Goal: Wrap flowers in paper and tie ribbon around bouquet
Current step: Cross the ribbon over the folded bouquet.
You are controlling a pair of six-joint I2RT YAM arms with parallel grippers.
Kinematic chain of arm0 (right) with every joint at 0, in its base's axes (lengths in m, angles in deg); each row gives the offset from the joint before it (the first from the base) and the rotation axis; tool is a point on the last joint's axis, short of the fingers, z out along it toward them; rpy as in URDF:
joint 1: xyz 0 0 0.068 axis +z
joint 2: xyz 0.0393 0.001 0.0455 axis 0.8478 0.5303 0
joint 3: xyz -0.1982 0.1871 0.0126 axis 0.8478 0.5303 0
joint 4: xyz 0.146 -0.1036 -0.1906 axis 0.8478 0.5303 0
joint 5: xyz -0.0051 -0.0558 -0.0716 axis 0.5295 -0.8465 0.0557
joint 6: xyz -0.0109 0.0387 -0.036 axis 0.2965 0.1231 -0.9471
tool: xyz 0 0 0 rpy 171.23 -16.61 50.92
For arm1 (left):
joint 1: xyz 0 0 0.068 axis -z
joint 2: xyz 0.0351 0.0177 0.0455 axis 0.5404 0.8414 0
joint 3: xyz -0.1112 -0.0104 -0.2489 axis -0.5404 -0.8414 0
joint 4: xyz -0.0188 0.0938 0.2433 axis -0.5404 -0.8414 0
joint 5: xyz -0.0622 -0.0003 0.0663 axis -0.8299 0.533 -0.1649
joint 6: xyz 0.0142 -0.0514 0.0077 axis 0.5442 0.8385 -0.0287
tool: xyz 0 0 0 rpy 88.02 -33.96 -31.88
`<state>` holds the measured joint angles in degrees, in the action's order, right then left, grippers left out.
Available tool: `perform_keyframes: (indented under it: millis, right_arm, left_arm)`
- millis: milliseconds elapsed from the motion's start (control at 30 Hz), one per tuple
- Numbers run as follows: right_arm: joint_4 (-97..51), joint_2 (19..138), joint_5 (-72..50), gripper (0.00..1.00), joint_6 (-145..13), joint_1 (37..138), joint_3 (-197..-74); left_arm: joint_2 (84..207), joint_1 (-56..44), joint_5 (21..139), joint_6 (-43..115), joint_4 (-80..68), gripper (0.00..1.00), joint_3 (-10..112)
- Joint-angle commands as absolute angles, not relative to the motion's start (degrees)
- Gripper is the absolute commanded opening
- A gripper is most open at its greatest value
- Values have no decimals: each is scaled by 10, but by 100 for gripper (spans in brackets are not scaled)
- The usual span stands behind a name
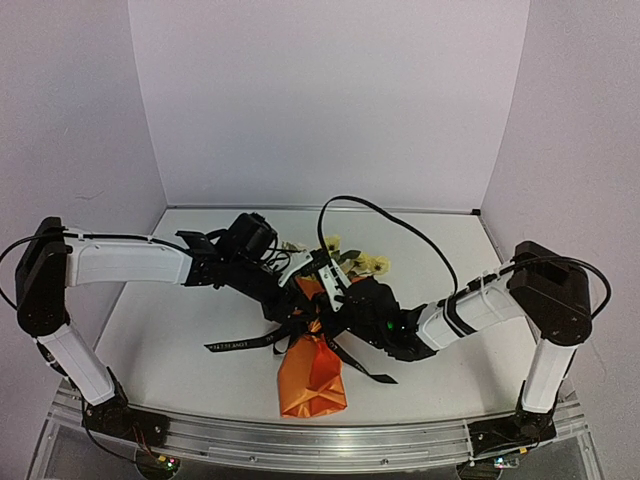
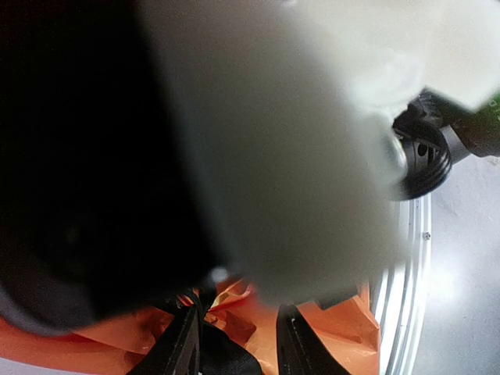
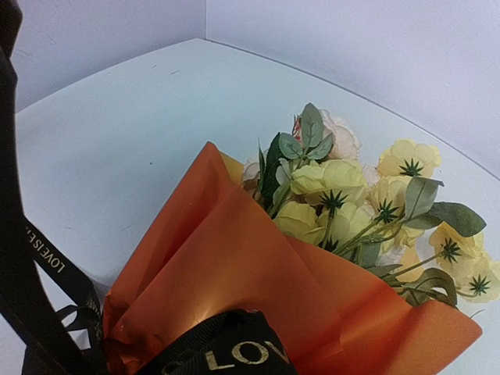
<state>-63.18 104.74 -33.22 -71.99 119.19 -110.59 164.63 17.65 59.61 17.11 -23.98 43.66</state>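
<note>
On the pale table (image 1: 150,330) boxed by lilac walls (image 1: 330,100), the orange bouquet (image 1: 312,375) lies near centre, flowers (image 3: 344,187) pointing far and ribbon (image 1: 240,343) across its waist, while the blurred right arm (image 2: 297,156) crowds the left gripper (image 2: 238,348), part open over the paper (image 3: 234,258), and the right gripper (image 1: 325,280) is closed, its hold unclear.

The paper (image 3: 234,266) is bright orange, with a sliver of yellow showing at its 12 o'clock edge. The flowers (image 3: 336,183), at 2 o'clock from the paper, are pale yellow and cream with dark green star-shaped centres, set among grey-green leaves (image 3: 312,133). The ribbon (image 3: 226,355) is black with gold capital lettering, and the table (image 1: 170,330) is white.
</note>
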Motion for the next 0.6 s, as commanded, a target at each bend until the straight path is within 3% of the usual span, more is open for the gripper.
perform_keyframes:
  millis: [0, 267, 567]
  right_arm:
    - [-635, 1074, -282, 1, -811, 1209, -1120]
    - [-634, 1077, -251, 0, -871, 1206, -1125]
    - [-634, 1075, -223, 0, -909, 1206, -1120]
  left_arm:
    - [1624, 148, 602, 210, -186, 32, 437]
    - [1614, 139, 594, 233, -156, 28, 418]
    - [1583, 131, 588, 274, -115, 38, 386]
